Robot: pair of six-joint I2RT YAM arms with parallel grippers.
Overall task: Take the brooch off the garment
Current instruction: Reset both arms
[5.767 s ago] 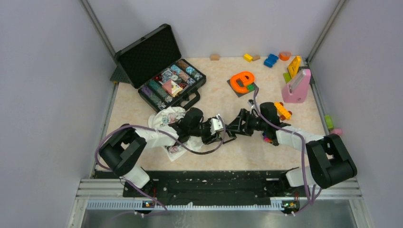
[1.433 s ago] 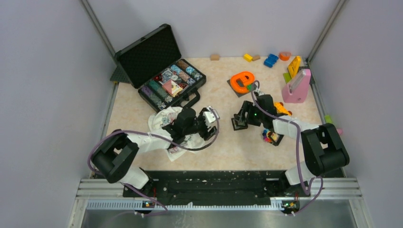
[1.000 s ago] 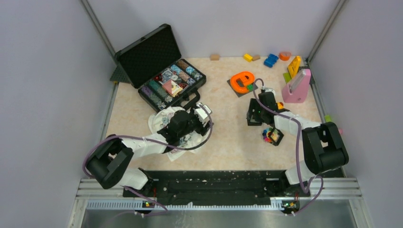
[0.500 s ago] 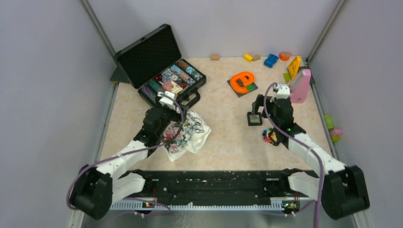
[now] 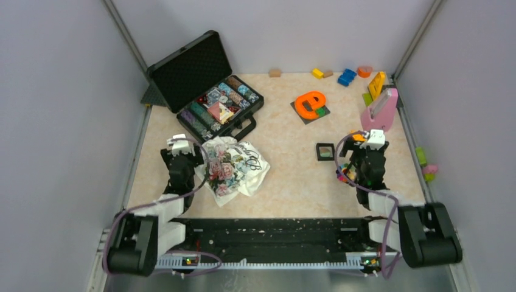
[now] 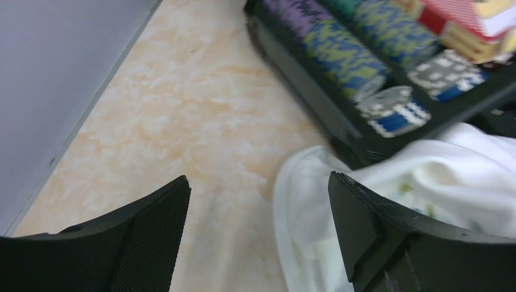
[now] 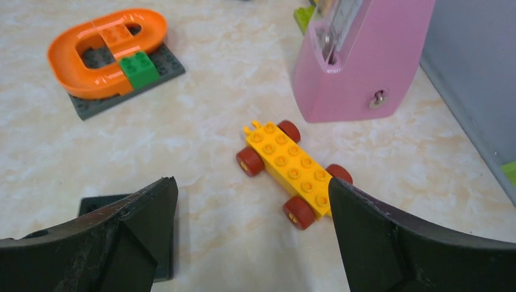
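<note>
Both wide, empty: left gripper (image 6: 258,201), right gripper (image 7: 251,201); brooch (image 5: 342,174) visible only overhead

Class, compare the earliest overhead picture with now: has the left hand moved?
Yes. Against the fixed black case, the left hand has pulled leftward, from right of the garment to its left side.

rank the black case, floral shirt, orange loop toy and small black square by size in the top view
Largest to smallest:
1. black case
2. floral shirt
3. orange loop toy
4. small black square
No two look alike in size.
</note>
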